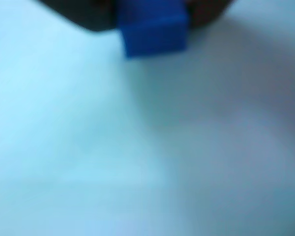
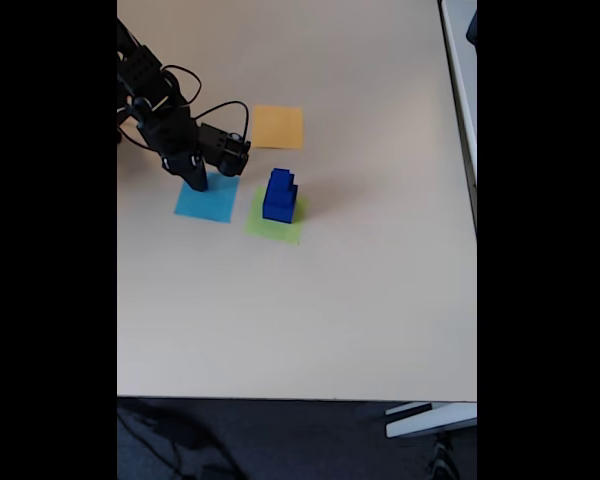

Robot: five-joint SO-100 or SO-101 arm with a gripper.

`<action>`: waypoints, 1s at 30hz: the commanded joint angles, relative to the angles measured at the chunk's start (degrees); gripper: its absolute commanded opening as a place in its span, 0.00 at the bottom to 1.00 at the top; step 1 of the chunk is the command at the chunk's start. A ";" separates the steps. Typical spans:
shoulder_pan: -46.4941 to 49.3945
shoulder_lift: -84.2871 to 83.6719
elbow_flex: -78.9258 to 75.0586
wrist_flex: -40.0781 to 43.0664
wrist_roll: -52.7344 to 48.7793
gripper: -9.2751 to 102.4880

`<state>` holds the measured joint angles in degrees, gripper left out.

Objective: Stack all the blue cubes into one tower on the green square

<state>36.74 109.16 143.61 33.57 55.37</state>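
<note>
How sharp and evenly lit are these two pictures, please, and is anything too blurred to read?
Wrist view: heavily out of focus; a blue cube shows soft-edged against pale blue, with a greyish shadow spreading right of it. Fixed view: sharper, black bars either side, even light; the gripper hangs over the light-blue square, its jaws too small to read; the cube stack casts a faint shadow.

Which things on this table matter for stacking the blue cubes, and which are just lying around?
Part of the job:
- blue cube tower, stacked on the green square
- small blue cube at the end effector; it is gripped

Just lying about:
- light-blue square, under the end effector
- orange square
</note>
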 commanded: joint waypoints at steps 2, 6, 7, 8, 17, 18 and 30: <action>0.97 4.57 -9.32 4.75 -0.53 0.08; 1.58 4.04 -17.67 10.37 -0.62 0.08; 1.58 4.04 -19.60 11.87 -0.44 0.08; 1.41 4.04 -21.62 13.62 -0.26 0.08; -0.35 -1.41 -43.95 29.79 2.55 0.08; -0.53 -2.90 -46.85 31.55 2.90 0.08; -1.58 -26.81 -83.23 44.47 5.54 0.08</action>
<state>35.68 84.64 71.02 75.50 60.12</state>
